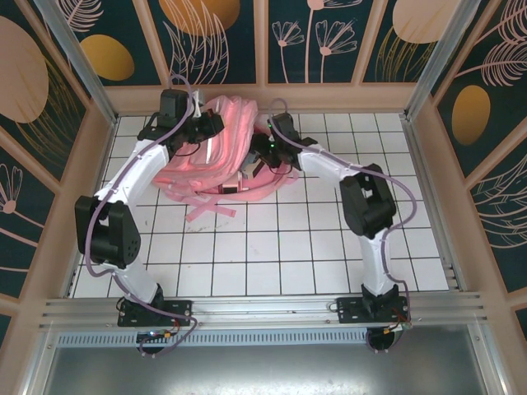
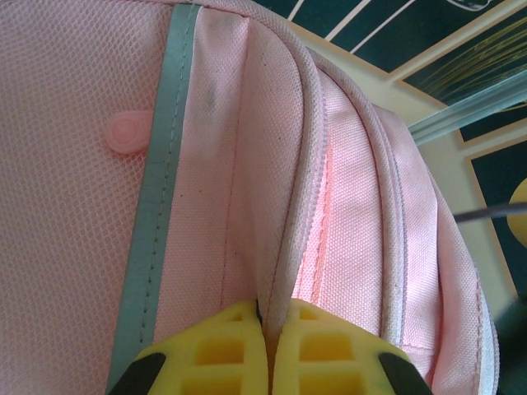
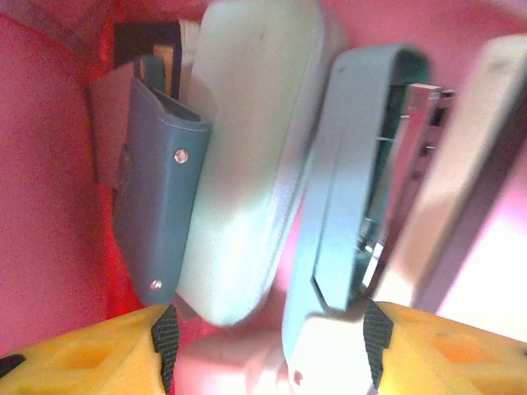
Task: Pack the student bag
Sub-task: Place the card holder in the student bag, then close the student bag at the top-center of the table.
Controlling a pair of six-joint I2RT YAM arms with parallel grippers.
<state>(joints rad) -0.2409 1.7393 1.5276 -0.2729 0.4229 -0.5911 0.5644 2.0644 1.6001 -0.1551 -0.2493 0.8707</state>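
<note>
student bag (image 1: 222,156) slumped near far edge of tiled table (image 1: 272,247), about mid-width, straps trailing toward near edge, left gripper (image 2: 268,354) pinched together on bag's piped seam, right gripper (image 3: 272,354) fingers apart inside bag, over blue snap pouch (image 3: 156,197), white case (image 3: 247,148), grey-blue stapler (image 3: 354,181)

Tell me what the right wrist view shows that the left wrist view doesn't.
Right wrist: inside the student bag, a blue snap pouch, a pale case and a grey-blue stapler ahead of the open right gripper. Left wrist: the bag's outer mesh, a grey reflective strip and a round pink tab, with the left gripper shut on a seam fold. Both: pink fabric and yellow fingers.
</note>
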